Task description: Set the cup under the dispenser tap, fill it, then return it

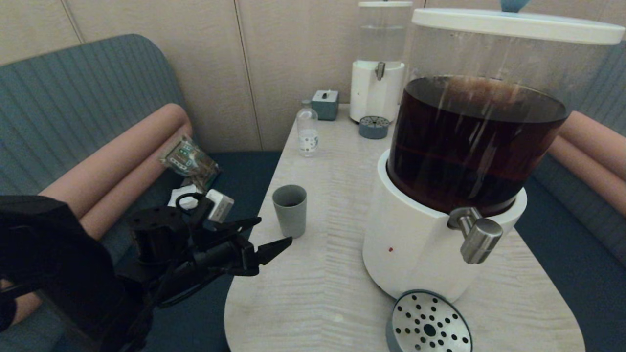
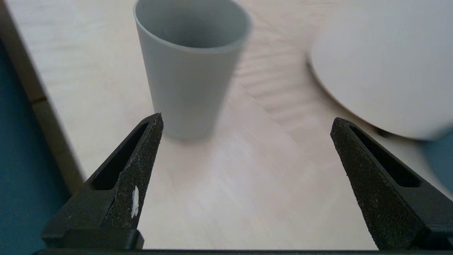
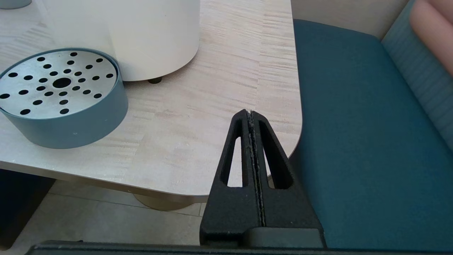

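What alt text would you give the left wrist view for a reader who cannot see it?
The left gripper is open, its two black fingers spread wide, with the grey cup standing upright just ahead, nearer one finger and not between them. The cup rests on the pale wooden table, with the dispenser's white base off to one side.

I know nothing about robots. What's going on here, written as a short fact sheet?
Cup: grey cup upright on the table, near its left edge, not held
Cup contents: seems to hold a little dark liquid
Left gripper: left gripper open, just short of the cup, not touching
Right gripper: right gripper shut, parked off the table's near right corner
Dispenser tap: steel dispenser tap above the drip tray, nothing under it
Tank: dark brown liquid, well filled
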Robot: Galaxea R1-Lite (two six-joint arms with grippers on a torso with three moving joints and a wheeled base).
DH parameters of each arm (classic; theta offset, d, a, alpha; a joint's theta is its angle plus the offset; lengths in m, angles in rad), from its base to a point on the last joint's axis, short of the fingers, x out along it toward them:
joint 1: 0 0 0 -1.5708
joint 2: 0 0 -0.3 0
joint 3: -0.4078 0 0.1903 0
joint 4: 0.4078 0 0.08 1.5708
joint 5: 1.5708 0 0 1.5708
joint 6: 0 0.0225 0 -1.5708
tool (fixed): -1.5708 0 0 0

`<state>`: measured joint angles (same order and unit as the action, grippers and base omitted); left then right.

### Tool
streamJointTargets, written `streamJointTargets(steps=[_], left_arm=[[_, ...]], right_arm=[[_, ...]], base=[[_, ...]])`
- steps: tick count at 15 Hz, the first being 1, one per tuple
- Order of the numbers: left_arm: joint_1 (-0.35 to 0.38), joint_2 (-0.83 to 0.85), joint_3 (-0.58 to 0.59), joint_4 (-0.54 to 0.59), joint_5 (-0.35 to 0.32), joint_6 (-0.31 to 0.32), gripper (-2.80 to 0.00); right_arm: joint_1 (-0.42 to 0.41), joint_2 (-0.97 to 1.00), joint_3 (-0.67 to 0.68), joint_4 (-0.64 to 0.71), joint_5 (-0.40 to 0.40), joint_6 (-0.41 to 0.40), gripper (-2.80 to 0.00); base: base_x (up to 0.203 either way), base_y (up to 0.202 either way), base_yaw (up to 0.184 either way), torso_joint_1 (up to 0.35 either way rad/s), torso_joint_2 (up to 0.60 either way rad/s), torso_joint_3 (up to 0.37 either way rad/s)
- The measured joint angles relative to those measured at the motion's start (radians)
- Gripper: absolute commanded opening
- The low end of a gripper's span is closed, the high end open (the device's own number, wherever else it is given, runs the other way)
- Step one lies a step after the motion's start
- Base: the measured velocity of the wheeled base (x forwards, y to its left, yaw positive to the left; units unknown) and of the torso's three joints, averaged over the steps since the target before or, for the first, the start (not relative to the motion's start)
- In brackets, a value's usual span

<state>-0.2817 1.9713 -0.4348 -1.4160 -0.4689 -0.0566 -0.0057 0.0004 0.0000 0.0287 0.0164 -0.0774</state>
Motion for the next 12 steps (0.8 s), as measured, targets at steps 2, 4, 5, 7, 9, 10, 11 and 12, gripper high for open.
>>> streamJointTargets(steps=[2, 4, 5, 7, 9, 10, 11, 12], left_arm=[[0.003, -0.099, 0.107, 0.000, 0.010, -0.020, -2.80], [0.004, -0.201, 0.209, -0.010, 0.034, -0.042, -2.80], [0.004, -0.246, 0.245, -0.021, 0.039, -0.052, -2.80], [0.004, -0.355, 0.301, -0.028, 0.050, -0.062, -2.80], [0.004, -0.471, 0.329, -0.031, 0.090, -0.064, -2.80], [0.005, -0.540, 0.335, -0.030, 0.122, -0.071, -2.80], [0.007, -0.602, 0.337, -0.026, 0.152, -0.073, -2.80], [0.015, -0.674, 0.337, -0.018, 0.178, -0.075, -2.80]], right_arm=[[0.000, 0.000, 0.000, 0.000, 0.000, 0.000, -2.80], [0.000, 0.000, 0.000, 0.000, 0.000, 0.000, -2.80], [0.000, 0.000, 0.000, 0.000, 0.000, 0.000, -2.80], [0.000, 0.000, 0.000, 0.000, 0.000, 0.000, -2.80], [0.000, 0.000, 0.000, 0.000, 0.000, 0.000, -2.80], [0.000, 0.000, 0.000, 0.000, 0.000, 0.000, -2.80], [0.000, 0.000, 0.000, 0.000, 0.000, 0.000, -2.80], [0.000, 0.000, 0.000, 0.000, 0.000, 0.000, -2.80]], base=[[0.000, 0.000, 0.000, 0.000, 0.00, 0.000], [0.000, 0.000, 0.000, 0.000, 0.00, 0.000], [0.000, 0.000, 0.000, 0.000, 0.00, 0.000], [0.000, 0.000, 0.000, 0.000, 0.00, 0.000], [0.000, 0.000, 0.000, 0.000, 0.00, 0.000], [0.000, 0.000, 0.000, 0.000, 0.00, 0.000], [0.000, 0.000, 0.000, 0.000, 0.00, 0.000], [0.000, 0.000, 0.000, 0.000, 0.00, 0.000]])
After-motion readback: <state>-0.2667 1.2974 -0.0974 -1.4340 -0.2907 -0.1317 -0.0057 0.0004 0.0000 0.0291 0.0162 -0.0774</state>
